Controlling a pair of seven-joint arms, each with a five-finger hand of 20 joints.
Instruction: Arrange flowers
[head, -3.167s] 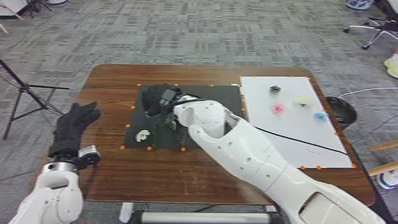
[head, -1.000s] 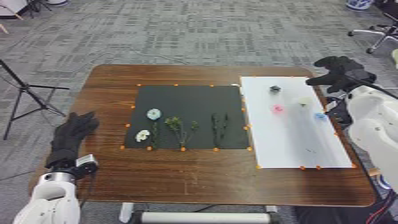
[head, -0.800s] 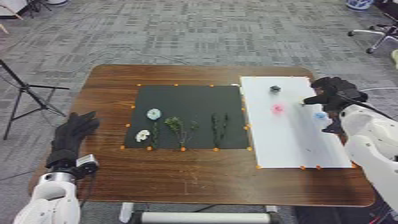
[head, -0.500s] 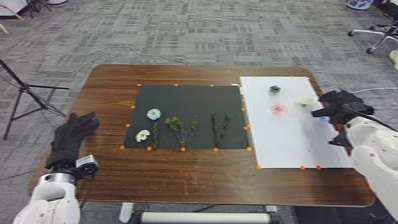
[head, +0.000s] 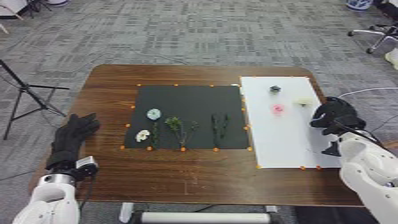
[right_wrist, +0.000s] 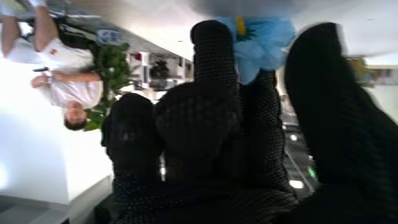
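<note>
Over the right edge of the white sheet (head: 293, 142) is my right hand (head: 338, 118), thumb apart from partly curled fingers. In the right wrist view, a blue flower (right_wrist: 262, 42) shows between the tips of my right hand (right_wrist: 200, 115); whether it is gripped is unclear. The sheet also holds a dark flower (head: 274, 89), a pink flower (head: 278, 108) and a pale yellow flower (head: 303, 102). On the black mat (head: 182, 107) lie a light blue flower (head: 154, 114), a white flower (head: 143, 135) and green stems (head: 175, 124). My left hand (head: 75, 134) is open at the table's left edge.
Orange markers line the mat and sheet on the brown table (head: 195, 175). A black tripod (head: 34, 95) stands left of the table, and a chair (head: 378, 32) stands far right. A cable runs by my right arm.
My right hand left the mat, passed beyond the sheet's right edge, then came back over it and lower in the head view, covering the blue flower's spot. My left hand shifted only slightly.
</note>
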